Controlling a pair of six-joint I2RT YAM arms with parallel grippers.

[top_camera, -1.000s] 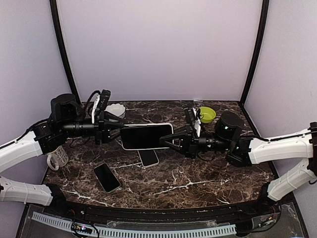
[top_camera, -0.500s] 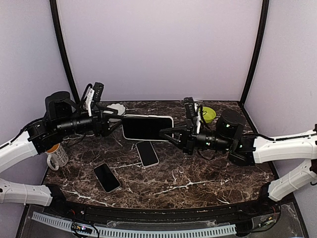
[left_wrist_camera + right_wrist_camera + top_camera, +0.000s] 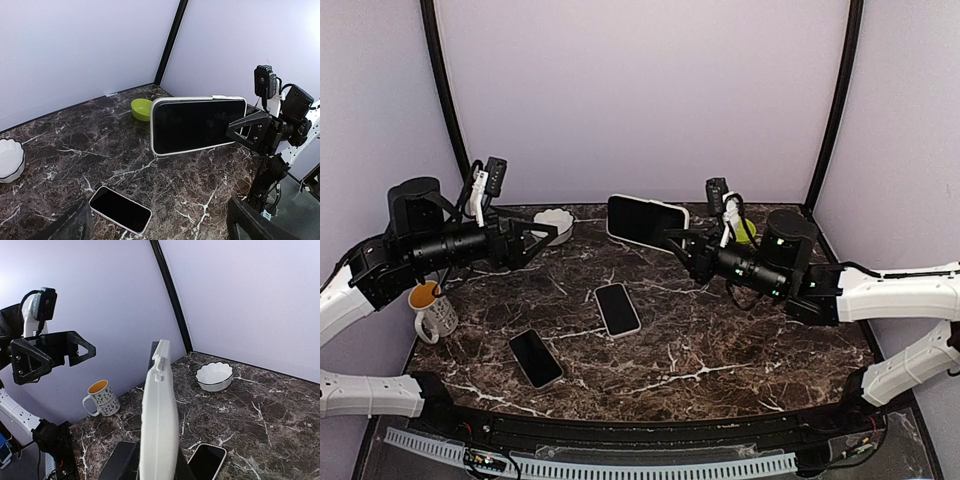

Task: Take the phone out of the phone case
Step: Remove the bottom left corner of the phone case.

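I am pinching the case (image 3: 159, 425) with my right jaws, gripping it by the end nearest my right arm (image 3: 880, 292) and holding it in the air above the rear of the tabletop (image 3: 750, 345). The phone (image 3: 197, 125) is sitting inside the case, its dark screen framed by the white rim (from my left wrist it is showing as a broad landscape slab, from my right wrist only as a thin white edge). Its long side is running roughly level, dipping slightly toward my right arm, and the screen is facing my left arm (image 3: 420, 248).

My left jaws are standing spread wide and empty, hanging well apart from the case over the left rear of the tabletop, near the white bowl (image 3: 553, 219).

A white-edged phone (image 3: 618, 309) is lying flat, screen up, near the middle of the tabletop, and a black phone (image 3: 536, 358) is lying nearer the front left. A mug (image 3: 432, 314) with an orange inside is standing at the left edge, under my left arm. A green bowl (image 3: 747, 232) is sitting at the rear right, partly hidden behind my right arm.
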